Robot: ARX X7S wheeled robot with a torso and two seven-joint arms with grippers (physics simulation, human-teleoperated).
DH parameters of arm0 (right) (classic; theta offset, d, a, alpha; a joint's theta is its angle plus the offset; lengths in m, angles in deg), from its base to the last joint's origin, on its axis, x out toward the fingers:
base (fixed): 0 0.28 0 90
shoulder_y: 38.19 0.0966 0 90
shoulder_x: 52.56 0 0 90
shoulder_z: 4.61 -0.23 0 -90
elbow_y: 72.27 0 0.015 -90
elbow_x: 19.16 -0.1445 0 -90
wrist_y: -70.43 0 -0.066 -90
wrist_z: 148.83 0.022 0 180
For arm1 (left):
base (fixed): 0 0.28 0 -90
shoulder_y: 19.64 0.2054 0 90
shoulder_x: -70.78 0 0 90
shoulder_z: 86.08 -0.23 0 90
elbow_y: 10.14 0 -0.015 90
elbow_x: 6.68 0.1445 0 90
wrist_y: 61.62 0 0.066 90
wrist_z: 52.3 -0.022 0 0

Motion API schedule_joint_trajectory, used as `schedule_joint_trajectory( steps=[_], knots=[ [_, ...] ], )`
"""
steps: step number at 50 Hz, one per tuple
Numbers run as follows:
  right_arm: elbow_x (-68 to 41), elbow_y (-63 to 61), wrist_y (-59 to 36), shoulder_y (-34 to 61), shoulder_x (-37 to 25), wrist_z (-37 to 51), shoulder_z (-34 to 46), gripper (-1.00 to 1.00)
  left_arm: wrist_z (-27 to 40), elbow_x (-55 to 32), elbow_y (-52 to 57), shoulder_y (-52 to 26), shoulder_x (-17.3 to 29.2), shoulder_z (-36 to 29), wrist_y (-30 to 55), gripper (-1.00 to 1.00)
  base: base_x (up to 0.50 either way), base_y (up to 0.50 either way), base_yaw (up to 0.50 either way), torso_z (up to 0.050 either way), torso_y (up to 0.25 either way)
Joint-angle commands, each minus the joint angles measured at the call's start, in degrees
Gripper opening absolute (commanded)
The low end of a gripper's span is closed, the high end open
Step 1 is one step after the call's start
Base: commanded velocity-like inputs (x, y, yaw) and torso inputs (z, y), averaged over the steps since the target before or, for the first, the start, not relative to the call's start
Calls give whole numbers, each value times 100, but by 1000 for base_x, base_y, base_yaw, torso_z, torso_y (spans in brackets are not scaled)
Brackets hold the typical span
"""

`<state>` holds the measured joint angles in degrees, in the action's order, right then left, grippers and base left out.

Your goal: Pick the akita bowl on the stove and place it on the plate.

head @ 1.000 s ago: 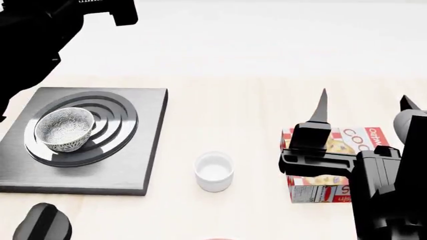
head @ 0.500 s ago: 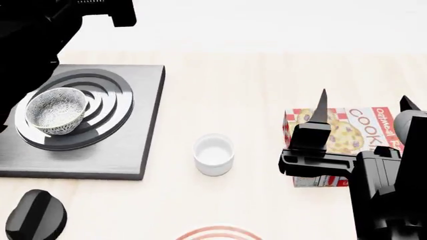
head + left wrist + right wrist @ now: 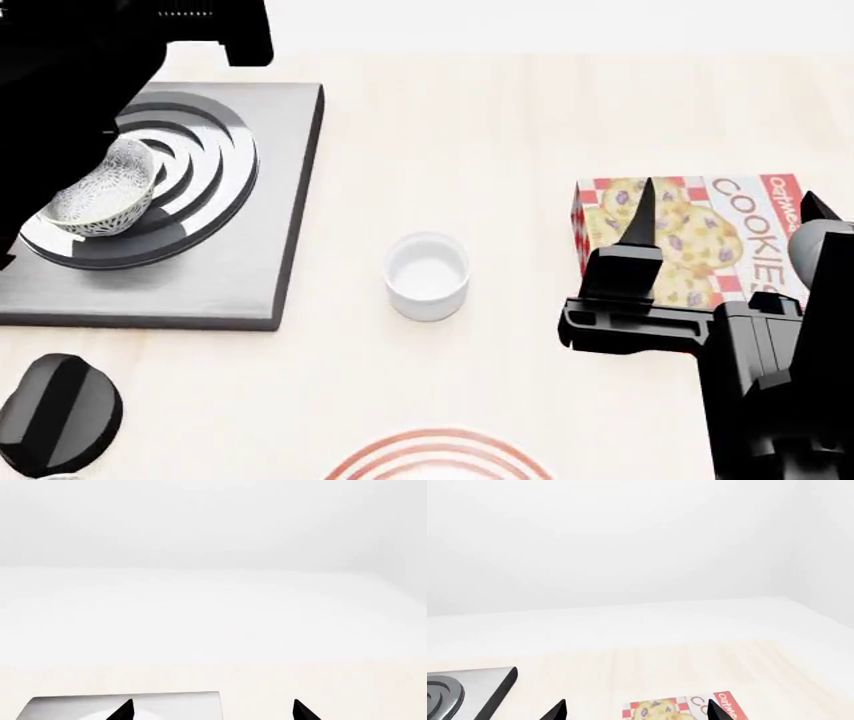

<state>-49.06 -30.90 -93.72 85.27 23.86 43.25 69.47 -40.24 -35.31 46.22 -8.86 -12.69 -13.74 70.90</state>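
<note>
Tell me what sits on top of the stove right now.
The akita bowl stands on the stove, on its raised black rings, toward the robot's left side. The left arm covers the stove's far left corner and part of the bowl's rim, so anything there is hidden.

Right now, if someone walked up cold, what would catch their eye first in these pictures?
Probably the speckled akita bowl sitting on the ringed stove at the left, partly hidden by the black left arm. Next, the bright red cookie box lying flat at the right, behind the open right claw. Between them stands a plain white cup, and the red-ringed plate peeks in at the bottom edge.
</note>
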Motion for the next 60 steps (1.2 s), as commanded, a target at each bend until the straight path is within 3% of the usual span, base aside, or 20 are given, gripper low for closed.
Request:
schedule_joint_trajectory(
  steps=[1,11,23,43,60],
  knots=[
    [-41,16,28,-10,-23,31,5,100,368,40,75,-38,-22,-39,257,100,0,0,0,0,0],
    [-81,23,41,-13,-37,63,5,100,835,346,-16,-93,-22,-506,982,100,0,0,0,0,0],
    [-126,32,60,-19,-55,102,8,100,995,430,49,96,39,-725,1210,100,0,0,0,0,0],
    [-203,46,83,-26,-88,166,14,100,875,734,116,282,197,-1470,1314,100,0,0,0,0,0],
    [-268,60,107,-33,-115,219,18,100,839,741,170,352,236,-1689,1533,100,0,0,0,0,0]
  ],
)
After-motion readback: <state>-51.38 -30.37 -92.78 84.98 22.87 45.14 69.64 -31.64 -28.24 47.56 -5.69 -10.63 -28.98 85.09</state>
